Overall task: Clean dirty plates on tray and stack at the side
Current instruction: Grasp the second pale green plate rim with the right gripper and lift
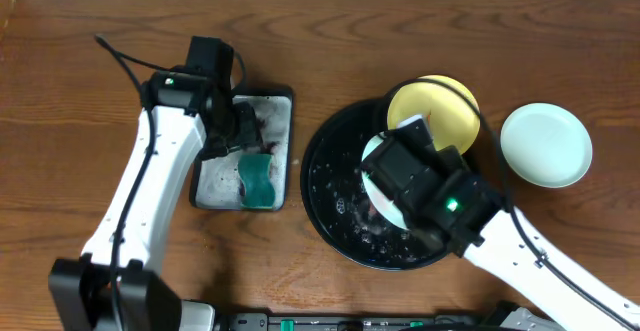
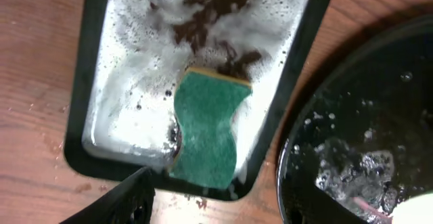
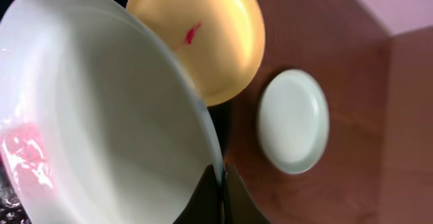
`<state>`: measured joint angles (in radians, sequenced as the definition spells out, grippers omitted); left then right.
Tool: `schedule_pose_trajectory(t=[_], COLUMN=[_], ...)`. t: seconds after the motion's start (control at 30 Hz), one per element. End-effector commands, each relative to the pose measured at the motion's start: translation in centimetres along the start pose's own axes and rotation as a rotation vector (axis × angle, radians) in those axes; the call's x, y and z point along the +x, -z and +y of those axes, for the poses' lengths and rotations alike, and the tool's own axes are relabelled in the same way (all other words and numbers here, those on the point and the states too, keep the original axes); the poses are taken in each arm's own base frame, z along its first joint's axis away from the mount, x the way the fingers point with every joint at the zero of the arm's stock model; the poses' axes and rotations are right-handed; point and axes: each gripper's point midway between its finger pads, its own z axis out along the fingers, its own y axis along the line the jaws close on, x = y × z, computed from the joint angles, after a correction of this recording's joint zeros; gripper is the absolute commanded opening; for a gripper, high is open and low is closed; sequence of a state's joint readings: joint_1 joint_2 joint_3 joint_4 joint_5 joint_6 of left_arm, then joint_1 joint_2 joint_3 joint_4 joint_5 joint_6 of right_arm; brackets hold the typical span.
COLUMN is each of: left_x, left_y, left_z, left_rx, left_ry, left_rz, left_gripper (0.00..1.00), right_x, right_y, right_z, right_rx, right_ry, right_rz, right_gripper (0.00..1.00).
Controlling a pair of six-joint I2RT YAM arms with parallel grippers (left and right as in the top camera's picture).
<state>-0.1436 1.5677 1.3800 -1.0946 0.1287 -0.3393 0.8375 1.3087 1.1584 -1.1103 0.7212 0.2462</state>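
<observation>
My right gripper [image 3: 222, 178] is shut on the rim of a light blue plate [image 3: 101, 116] and holds it tilted over the black round tray [image 1: 315, 171]. A pink smear shows at the plate's lower left. The pale yellow plate [image 1: 440, 111] with a red smear lies at the tray's back right and also shows in the right wrist view [image 3: 210, 34]. A second light blue plate [image 1: 545, 144] lies on the table to the right of the tray, with no smear visible. My left gripper [image 2: 230, 198] is open and empty, well above the green sponge [image 2: 206, 129].
The sponge [image 1: 258, 178] lies in a grey rectangular metal tray [image 1: 215, 186] holding foam and dark residue, left of the black tray. The black tray's floor [image 2: 352, 116] holds water and suds. Bare wood table lies all around.
</observation>
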Motion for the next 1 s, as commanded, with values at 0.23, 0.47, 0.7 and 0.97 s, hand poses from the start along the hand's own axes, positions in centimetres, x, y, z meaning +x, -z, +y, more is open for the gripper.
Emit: schedule_pose_trajectory(t=[0.23,0.47,0.7,0.97], left_x=[0.3,0.3,0.3,0.3], left_y=[2.3,2.4,2.3,2.3], left_z=[0.1,0.1,0.1,0.1], left_rx=[0.022,0.023,0.023,0.023], left_ry=[-0.005,-0.005,-0.005,-0.005], left_rz=[-0.051,-0.052,-0.052,-0.052], left_gripper=[0.81,0.82,0.82,0.83], right_x=[-2.7,-3.5,-3.7,-4.1], right_y=[3.8,5.6,6.6,7.8], right_z=[-1.0,-0.9,0.2,0.2], right_rx=[0.215,0.294,0.296,0.343], right_ry=[0.116,0.247,0.351,0.365], right_rz=[-0.193,-0.257,-0.292,-0.34], right_gripper=[0.01,0.01,0.01,0.01])
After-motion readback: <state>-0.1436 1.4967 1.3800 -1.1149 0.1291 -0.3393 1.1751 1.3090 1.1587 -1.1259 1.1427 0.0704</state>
